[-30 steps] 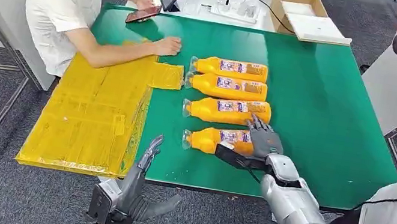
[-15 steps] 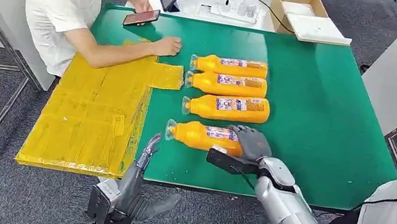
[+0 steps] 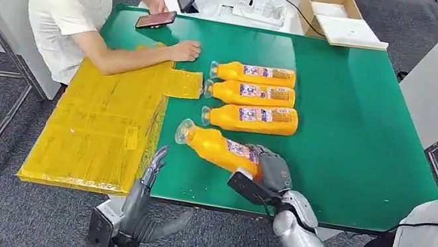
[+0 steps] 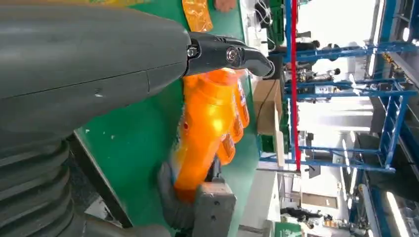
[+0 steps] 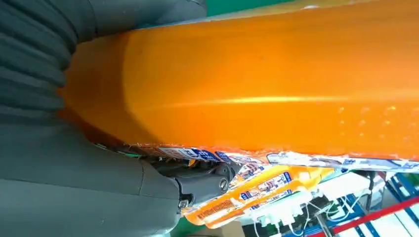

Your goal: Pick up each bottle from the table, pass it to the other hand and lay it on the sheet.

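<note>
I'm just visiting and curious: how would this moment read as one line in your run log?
right hand: holds orange bottle, cap raised | left hand: open, empty | row on table: three bottles | yellow sheet: no bottles

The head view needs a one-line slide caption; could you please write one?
Right hand grips an orange bottle above the green table; left hand waits open.

The held bottle (image 3: 219, 148) has its base end hidden under the right robot hand (image 3: 269, 169), its label print is too small to read, and the right wrist view cuts off its cap end.
</note>
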Robot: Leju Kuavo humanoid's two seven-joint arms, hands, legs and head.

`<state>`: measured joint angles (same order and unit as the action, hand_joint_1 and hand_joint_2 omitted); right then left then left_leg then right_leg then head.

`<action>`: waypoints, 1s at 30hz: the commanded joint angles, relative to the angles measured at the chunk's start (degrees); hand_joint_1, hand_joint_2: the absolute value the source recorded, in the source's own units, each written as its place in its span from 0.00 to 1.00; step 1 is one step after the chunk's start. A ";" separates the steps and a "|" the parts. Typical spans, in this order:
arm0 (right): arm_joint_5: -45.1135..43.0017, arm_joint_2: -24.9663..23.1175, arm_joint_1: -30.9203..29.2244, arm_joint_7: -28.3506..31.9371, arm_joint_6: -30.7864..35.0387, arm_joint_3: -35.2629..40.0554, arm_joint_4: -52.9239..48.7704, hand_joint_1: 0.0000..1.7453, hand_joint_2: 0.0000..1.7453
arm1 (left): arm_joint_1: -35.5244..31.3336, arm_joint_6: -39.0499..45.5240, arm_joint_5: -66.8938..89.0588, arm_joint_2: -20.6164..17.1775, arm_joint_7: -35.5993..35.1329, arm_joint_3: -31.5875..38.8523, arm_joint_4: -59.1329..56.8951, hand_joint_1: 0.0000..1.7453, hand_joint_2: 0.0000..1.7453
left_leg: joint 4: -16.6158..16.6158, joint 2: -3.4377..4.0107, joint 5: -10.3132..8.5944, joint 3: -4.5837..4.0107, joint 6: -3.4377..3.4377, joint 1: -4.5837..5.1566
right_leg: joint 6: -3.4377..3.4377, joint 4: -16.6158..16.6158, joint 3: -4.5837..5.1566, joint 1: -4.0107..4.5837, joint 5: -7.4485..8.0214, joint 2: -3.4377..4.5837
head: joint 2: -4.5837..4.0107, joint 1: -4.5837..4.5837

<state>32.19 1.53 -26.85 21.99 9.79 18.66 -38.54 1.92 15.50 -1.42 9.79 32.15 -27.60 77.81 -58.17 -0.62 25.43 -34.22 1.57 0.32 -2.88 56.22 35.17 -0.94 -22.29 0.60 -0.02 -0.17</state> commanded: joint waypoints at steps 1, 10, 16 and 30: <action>-10.17 -3.73 15.39 3.54 11.89 -6.38 -29.94 0.74 1.00 | 1.48 11.38 -13.38 1.16 -5.03 6.23 0.39 0.00 1.00 | 0.09 0.10 0.16 0.28 -0.19 -0.13 | 0.21 -0.08 -0.26 0.15 -0.14 -0.03 | 0.00 0.02; -11.74 -3.54 17.00 4.11 13.43 -1.62 -35.43 1.00 1.00 | 1.14 0.08 -27.17 -2.14 -10.85 2.31 -0.91 0.00 1.00 | 0.04 -0.08 0.06 -0.20 -0.08 -0.05 | 0.11 -0.01 0.19 0.03 -0.09 -0.01 | 0.00 0.00; -11.33 -4.23 16.31 6.31 8.78 6.32 -31.24 1.00 1.00 | -0.20 -3.36 -23.88 -3.56 -8.28 -2.33 -0.55 0.00 1.00 | 0.06 -0.11 0.03 -0.25 -0.08 -0.02 | 0.10 -0.02 0.23 0.01 -0.06 -0.01 | 0.00 0.02; -10.06 -11.06 10.23 8.26 8.18 14.89 -3.76 1.00 1.00 | -2.18 -5.64 -8.48 -3.16 -2.06 -5.44 -0.18 0.00 1.00 | 0.11 0.00 0.07 -0.06 -0.13 -0.11 | 0.16 -0.06 0.07 0.09 -0.09 0.02 | 0.00 0.02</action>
<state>21.15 -6.82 -12.84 29.88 17.57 28.04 -57.30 2.04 11.19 -9.73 7.93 30.03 -31.50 80.24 -58.16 -0.76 25.42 -34.61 1.56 0.27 -2.85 56.26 35.54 -0.94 -22.33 0.59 -0.02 -0.15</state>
